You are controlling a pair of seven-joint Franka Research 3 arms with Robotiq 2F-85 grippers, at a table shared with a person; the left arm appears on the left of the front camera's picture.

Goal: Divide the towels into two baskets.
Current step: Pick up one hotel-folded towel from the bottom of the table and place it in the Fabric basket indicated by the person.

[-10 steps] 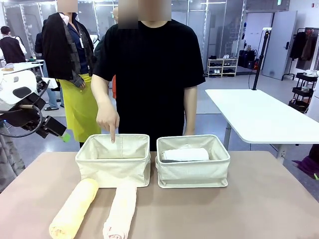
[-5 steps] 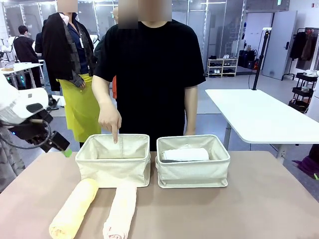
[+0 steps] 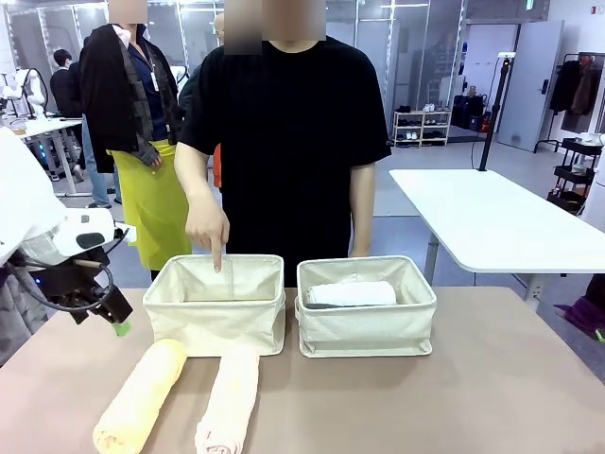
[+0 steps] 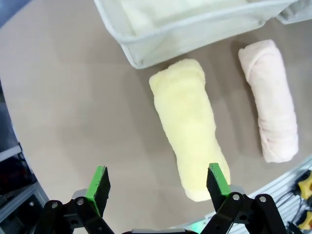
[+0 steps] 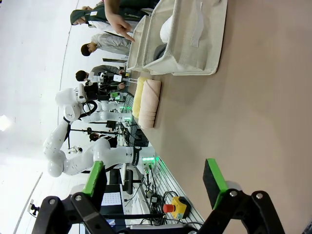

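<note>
Pale yellow towel [image 3: 142, 395] lies at seven o'clock of the left basket [image 3: 216, 317], pink towel [image 3: 229, 402] at its six o'clock; left gripper [image 4: 158, 183] hovers above, jaws spread, empty; right gripper [image 5: 153, 180] likewise released; an off-centre pinch could unroll it; the person's hand [image 3: 206, 227] pointing into the basket could get bumped

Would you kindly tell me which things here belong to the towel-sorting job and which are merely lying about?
Job: yellow towel, pink towel, white towel, left basket, right basket.
Lying about: white side table, far shelf, stop button.
</note>
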